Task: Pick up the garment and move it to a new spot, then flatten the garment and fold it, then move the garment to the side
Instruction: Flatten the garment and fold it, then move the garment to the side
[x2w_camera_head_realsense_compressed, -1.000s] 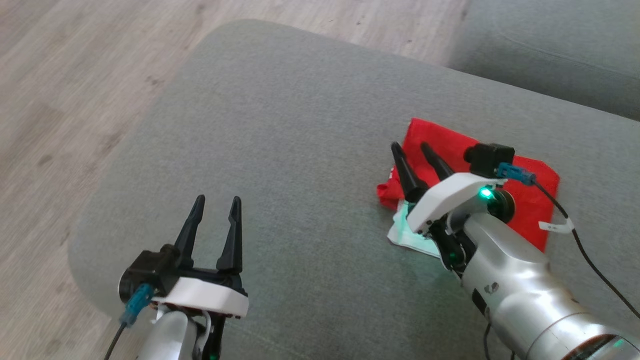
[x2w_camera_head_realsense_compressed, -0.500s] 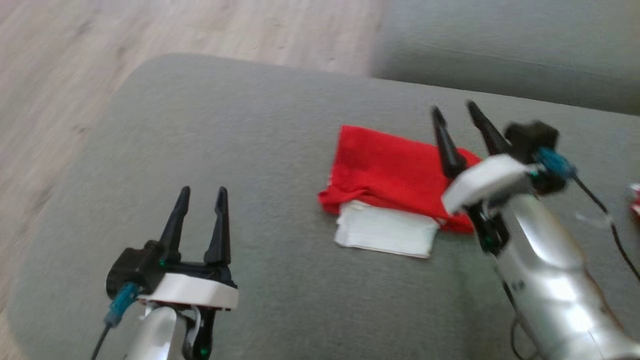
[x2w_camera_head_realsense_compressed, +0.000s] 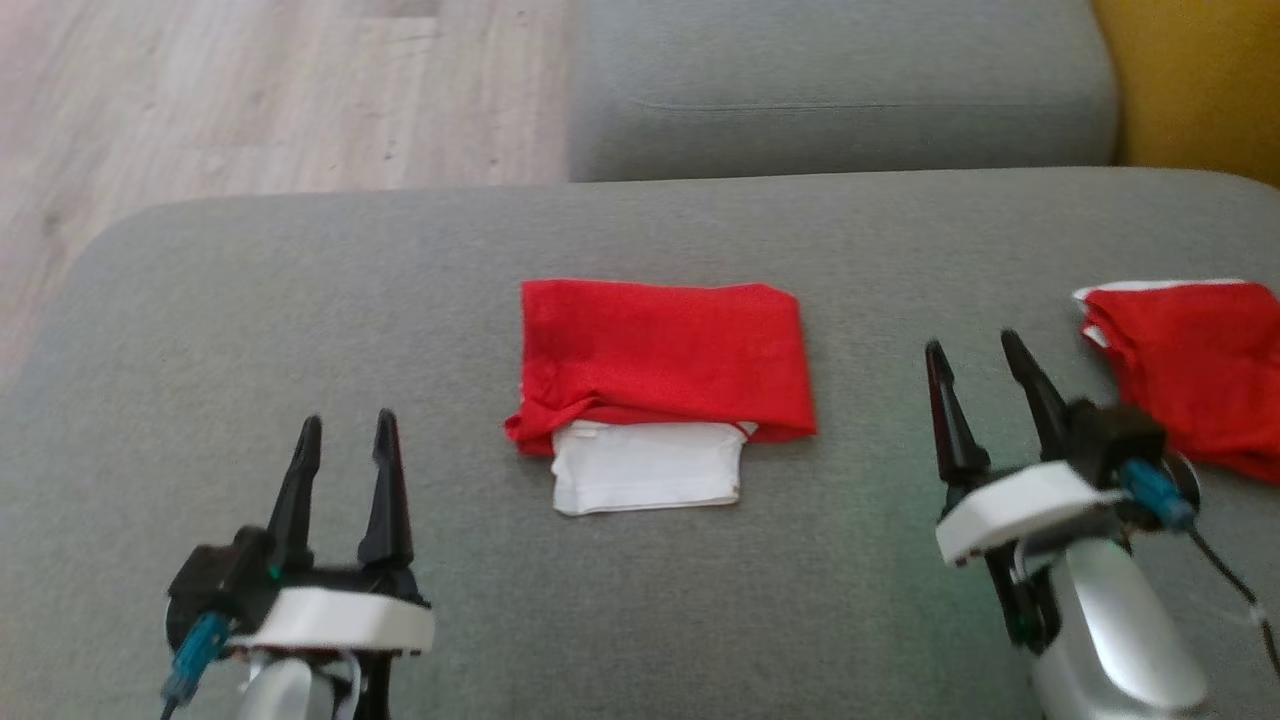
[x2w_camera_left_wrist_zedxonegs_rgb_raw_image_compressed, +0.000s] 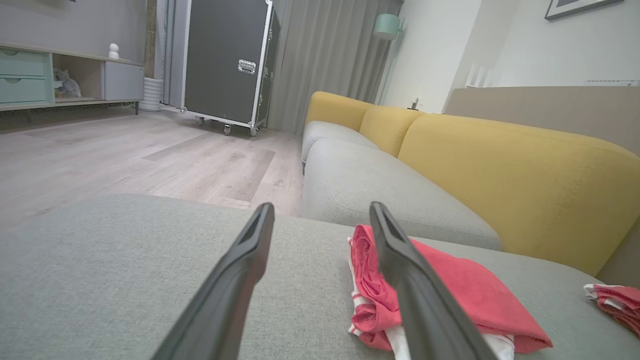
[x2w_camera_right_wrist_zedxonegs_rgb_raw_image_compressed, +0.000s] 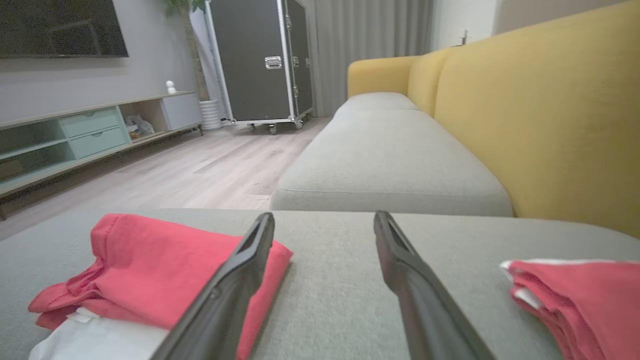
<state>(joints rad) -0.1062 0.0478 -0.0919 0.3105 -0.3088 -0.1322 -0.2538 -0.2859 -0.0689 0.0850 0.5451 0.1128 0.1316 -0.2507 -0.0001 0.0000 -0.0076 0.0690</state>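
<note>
**Item:** garment (x2w_camera_head_realsense_compressed: 660, 350). Red cloth, laid in a rough folded rectangle. A white layer (x2w_camera_head_realsense_compressed: 645, 475) is shown protruding from under its near edge.

**Location:** It is placed at the middle of the grey sofa cushion (x2w_camera_head_realsense_compressed: 300, 300), between the two claws and touched by neither. A second red garment (x2w_camera_head_realsense_compressed: 1190, 360) is seen well apart at the cushion's right end.

**Handling (judged):**
- The cloth is taken to be light, soft and limp, with no stiffness of its own.
- Little slipping is expected on the woven cushion, so dragging is likely to rumple it.
- If it is lifted at one point, the folds are expected to fall open.

**Hold (judged):**
- A two-point pinch is advised, one at each short side, with every layer gathered, the white one included.
- The near left corner is seen bunched and offers a raised ridge.
- The right side lies flatter, and a finger would need to be slid beneath it.

**Left claw** (x2w_camera_head_realsense_compressed: 347, 422)**:** The fingers are spread as wide as they go. Nothing is held and nothing is touched. It is poised over bare cushion, left of the garment and nearer the robot.

**Right claw** (x2w_camera_head_realsense_compressed: 972, 346)**:** It is likewise spread wide and empty. It is poised over bare cushion between the two red garments, in contact with neither.

**Stage (judged):** The fold appears made, and the move to the side is not yet done.
</note>
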